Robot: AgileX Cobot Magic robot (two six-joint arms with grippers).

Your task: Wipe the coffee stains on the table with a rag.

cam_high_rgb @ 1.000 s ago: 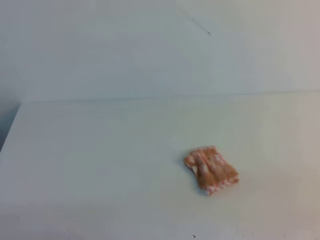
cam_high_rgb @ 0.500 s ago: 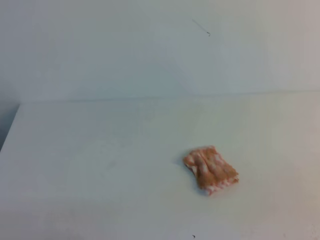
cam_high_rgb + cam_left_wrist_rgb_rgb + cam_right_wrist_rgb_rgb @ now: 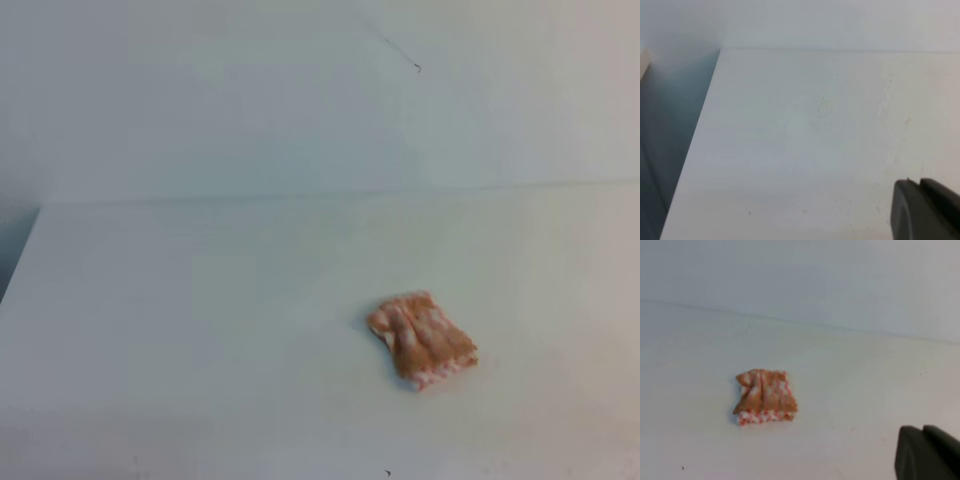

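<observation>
The rag, an orange-pink wad with white mottling, lies on the white table right of the middle. It also shows in the right wrist view, ahead and to the left of my right gripper. Only the dark tips of that gripper show at the bottom right corner, and they sit pressed together. My left gripper shows the same way over bare table, tips together and empty. No coffee stains show in any view. Neither gripper shows in the high view.
The table's left edge drops to a dark gap. A pale wall rises behind the table's back edge. A tiny dark speck lies near the front.
</observation>
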